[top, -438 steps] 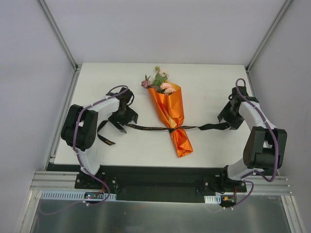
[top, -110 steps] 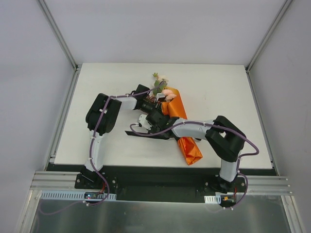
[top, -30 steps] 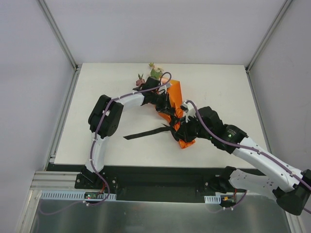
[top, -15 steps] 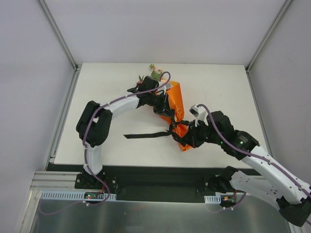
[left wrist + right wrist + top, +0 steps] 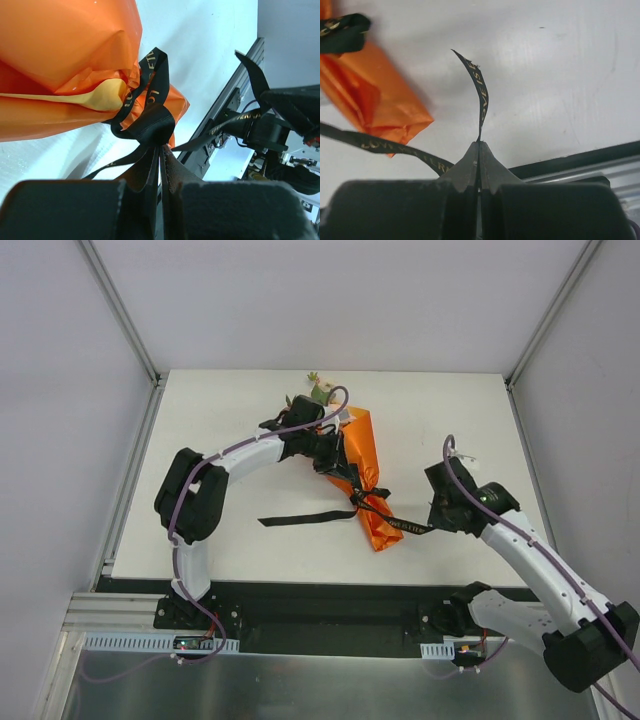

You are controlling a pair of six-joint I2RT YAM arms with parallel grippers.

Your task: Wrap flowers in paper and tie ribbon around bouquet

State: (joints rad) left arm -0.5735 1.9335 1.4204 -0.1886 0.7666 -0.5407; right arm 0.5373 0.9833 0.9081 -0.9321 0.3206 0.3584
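The bouquet [image 5: 360, 465] lies slanted mid-table, an orange paper [image 5: 65, 50] cone whose narrow tail [image 5: 375, 100] points toward me. Flowers [image 5: 318, 392] peek out at the far, wide end behind my left arm. A black ribbon [image 5: 145, 125] with gold lettering is knotted round the cone's neck. My left gripper [image 5: 161, 145] is shut on the ribbon right at the knot [image 5: 358, 498]. One loose tail [image 5: 300, 518] trails left on the table. My right gripper [image 5: 479, 143] is shut on the other strand [image 5: 405, 527], stretched from the knot toward it; the short end [image 5: 479, 90] sticks up past the fingertips.
The white table ends in a black strip [image 5: 320, 590] at the near edge, with a metal rail [image 5: 330, 625] below it. Slanted frame posts [image 5: 120, 310] and white walls close off the left, right and far sides.
My right arm has swung right and away from the bouquet, drawing its ribbon strand out straight. The left gripper stays at the knot; the bouquet has barely shifted.
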